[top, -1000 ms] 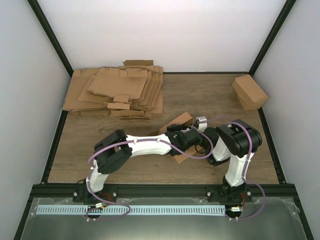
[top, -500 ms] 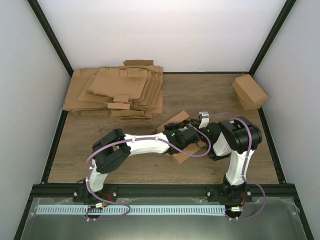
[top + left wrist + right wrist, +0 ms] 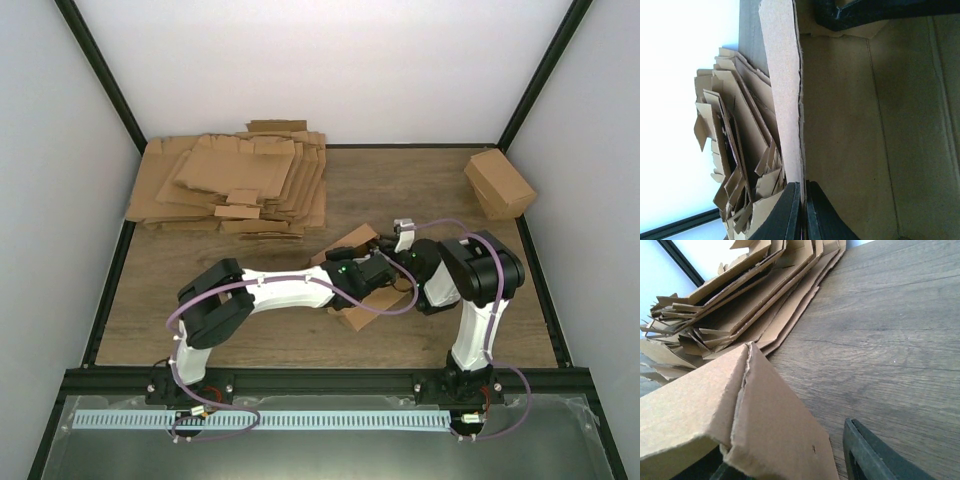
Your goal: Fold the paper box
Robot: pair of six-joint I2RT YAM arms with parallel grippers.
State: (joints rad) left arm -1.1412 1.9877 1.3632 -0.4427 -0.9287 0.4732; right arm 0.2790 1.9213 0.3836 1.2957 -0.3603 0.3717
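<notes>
Midway across the table (image 3: 420, 190), the paper box (image 3: 357, 241) lay partly folded between the two arms. The left gripper (image 3: 803, 192) was pinched tight on the edge of one cardboard panel. The right gripper (image 3: 785, 450) stood part open at a box corner, its visible finger (image 3: 875, 455) clear of the cardboard. A pile of flat sheets (image 3: 235, 180) lay far left.

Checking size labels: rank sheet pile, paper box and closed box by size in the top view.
Largest: sheet pile, clearly.
Then paper box and closed box: unranked, since arms cover much of the paper box.
</notes>
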